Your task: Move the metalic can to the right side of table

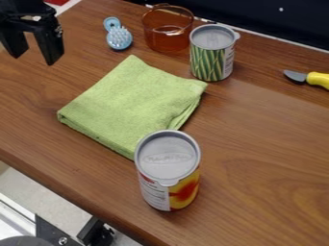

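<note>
We find the gripper [34, 52] at the upper left of the view, pointing downward, its two fingers spread well apart with nothing held between them. We note two upright cans with grey lids on the wooden table [270, 144], and cannot tell which one the task means. The can with the green-striped label [212, 60] stands near the far edge, just beside an amber see-through cup [168, 41]; we cannot confirm contact between them. The can with the red and yellow label [168, 185] stands in the lower middle of the view, at the near corner of a folded green cloth [128, 103]. We record a light blue brush [120, 38] to the left of the cup, and a yellow-handled utensil [317, 80] lying at the right edge of the view.
</note>
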You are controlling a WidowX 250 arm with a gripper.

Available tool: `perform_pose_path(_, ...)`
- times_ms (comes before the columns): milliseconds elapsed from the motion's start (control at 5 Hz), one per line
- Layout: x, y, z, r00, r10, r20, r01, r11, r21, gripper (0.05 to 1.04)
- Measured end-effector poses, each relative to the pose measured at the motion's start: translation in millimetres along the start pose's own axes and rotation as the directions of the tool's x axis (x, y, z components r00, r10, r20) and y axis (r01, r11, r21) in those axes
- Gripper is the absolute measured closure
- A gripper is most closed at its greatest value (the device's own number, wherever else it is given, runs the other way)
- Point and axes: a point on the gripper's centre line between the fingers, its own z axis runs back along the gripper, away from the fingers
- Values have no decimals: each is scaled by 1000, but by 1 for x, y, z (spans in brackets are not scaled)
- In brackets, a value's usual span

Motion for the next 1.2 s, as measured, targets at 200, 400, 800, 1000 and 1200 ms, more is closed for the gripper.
perform_pose_path(200,-2,-2,-7,1000,17,-23,-18,1000,-19,86)
perform_pose_path(400,3,-14,-8,984,175,-33,-177,983,-46,86)
perform_pose_path(800,18,-49,-8,911,409,-43,-410,912,-20,86)
perform_pose_path(1000,41,-71,-9,852,522,-35,-522,853,19,86)
perform_pose_path(1200,60,-88,-3,772,635,22,-635,772,-8,86)
